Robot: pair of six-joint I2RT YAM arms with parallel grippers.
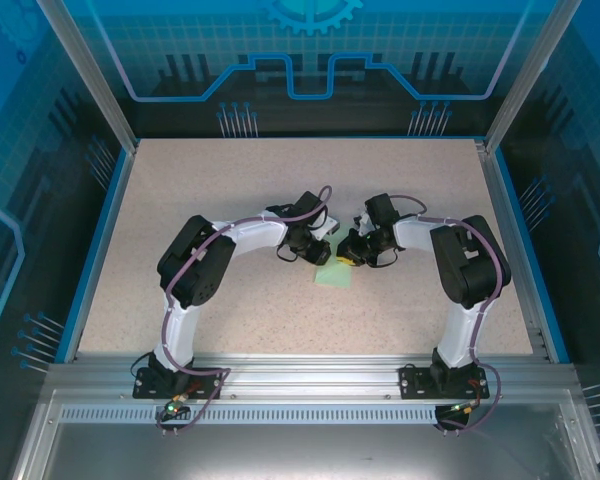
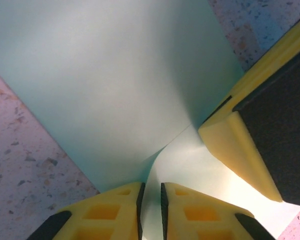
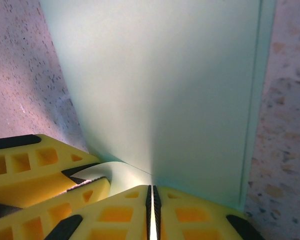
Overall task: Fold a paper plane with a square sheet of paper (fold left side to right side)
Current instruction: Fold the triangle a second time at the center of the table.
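**Sheet [image 1: 333, 277] of pale mint-green paper at mid-tabletop, a hand at either side of its raised edge**

1. Sheet. Thin, plain, pale mint green. It lies near the middle of the tabletop [image 1: 230, 180], a little toward the tabletop's near edge and well apart from its borders. The right wrist view shows two layers [image 3: 165, 90]. The upper layer's straight edge runs just inside the lower layer's edge, leaving a narrow strip uncovered. Most of the sheet rests flat on the tabletop. A small flap curls up off it where the two hands meet.

2. Left hand [image 1: 318, 255]. Yellow fingers with black pads, low over the middle of the tabletop. In its own wrist view [image 2: 151, 187] the pads stand a narrow slit apart. A lifted edge of the sheet [image 2: 105, 75] runs up into that slit. Whether the pads press the paper cannot be told.

3. Right hand [image 1: 348, 260]. Same build, just beside the left hand over the middle of the tabletop. In its own wrist view [image 3: 151, 192] the pads are closed to a hairline, with the bright edge of the sheet pinched in it. One of its fingers [image 2: 240, 150] bears down on the sheet in the left wrist view.

4. Tabletop. Speckled beige surface with a blue rim, bare on all sides of the sheet.
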